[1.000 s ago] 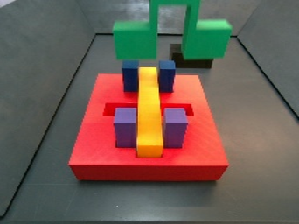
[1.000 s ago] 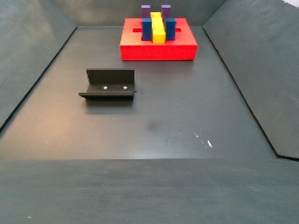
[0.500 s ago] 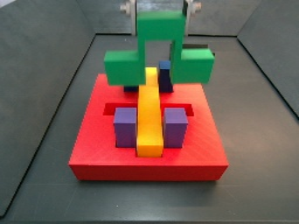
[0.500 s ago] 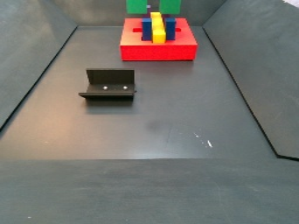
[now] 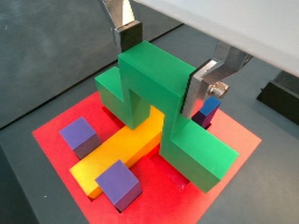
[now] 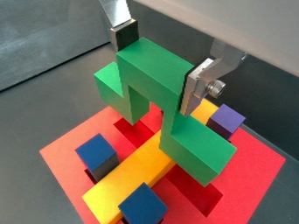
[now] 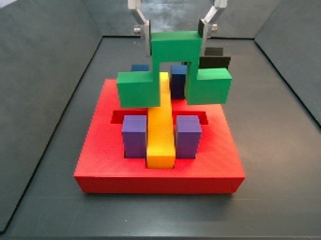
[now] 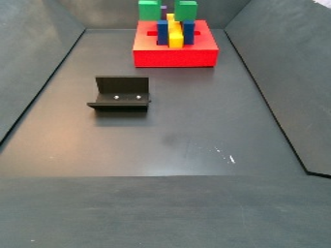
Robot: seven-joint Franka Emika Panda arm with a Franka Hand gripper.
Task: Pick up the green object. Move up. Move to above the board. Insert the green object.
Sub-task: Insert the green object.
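Note:
My gripper (image 5: 163,54) is shut on the top bar of the green object (image 5: 158,105), a bright green arch; it also shows in the other wrist view (image 6: 158,105) and both side views (image 7: 175,75) (image 8: 168,10). The arch hangs legs down, above the yellow bar (image 5: 122,149) on the red board (image 7: 157,164), over its far half. The legs hang clear above the board's surface. Purple blocks (image 7: 134,134) flank the bar at the near end, blue blocks (image 6: 146,206) at the far end. The silver fingers (image 6: 201,83) press the arch's sides.
The fixture (image 8: 120,95), a dark L-shaped bracket, stands on the grey floor left of centre in a side view. A black block (image 7: 216,60) lies behind the board. Grey walls enclose the workspace.
The gripper has come down and toward the board with the green arch; the arch now is above the yellow bar over the board instead of hanging high behind it.

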